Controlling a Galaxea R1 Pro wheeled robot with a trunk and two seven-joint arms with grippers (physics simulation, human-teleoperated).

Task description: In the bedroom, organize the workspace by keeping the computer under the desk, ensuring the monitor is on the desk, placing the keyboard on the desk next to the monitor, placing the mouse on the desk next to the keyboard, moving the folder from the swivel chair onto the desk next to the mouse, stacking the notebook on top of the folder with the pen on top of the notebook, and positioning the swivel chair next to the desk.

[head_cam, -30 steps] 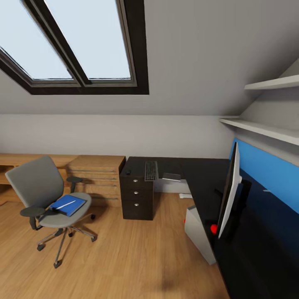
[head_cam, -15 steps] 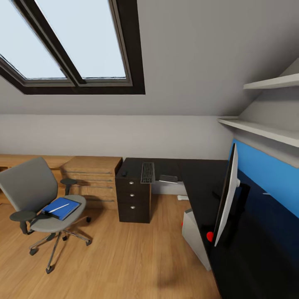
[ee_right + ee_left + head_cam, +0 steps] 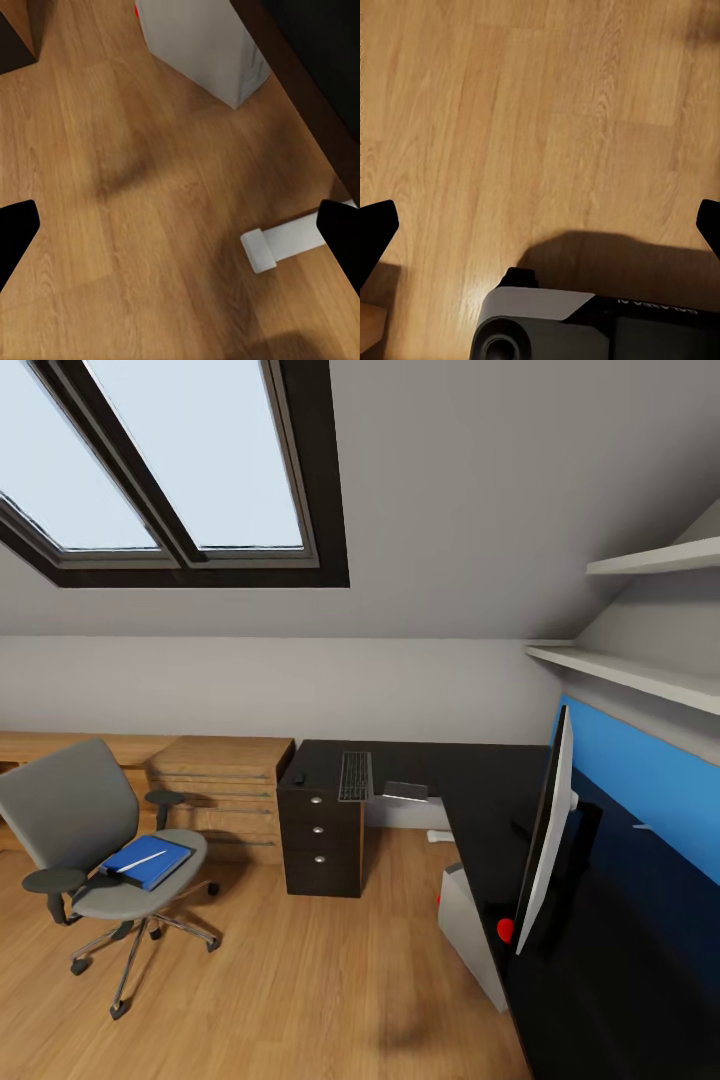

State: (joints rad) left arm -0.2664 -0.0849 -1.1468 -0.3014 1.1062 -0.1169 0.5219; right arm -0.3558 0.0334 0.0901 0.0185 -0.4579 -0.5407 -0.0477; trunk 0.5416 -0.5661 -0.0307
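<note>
Not much robot showing — black fingers [image 3: 375, 229] at the wrist views' edges, plus a grey-and-black base [image 3: 585, 330].

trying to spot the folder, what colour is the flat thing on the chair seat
Blue, best seen in the head view.

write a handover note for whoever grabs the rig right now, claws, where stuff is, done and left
Left claw and right claw: both open, empty, over the wood floor.
Monitor, keyboard and mouse are on the desk, but the keyboard and mouse sit far from the monitor.
Computer is under the desk.
Swivel chair stands away from the desk, holding the blue folder with the pen on top.
Left: regroup keyboard and mouse, move folder, stack notebook and pen, bring chair over.
</note>
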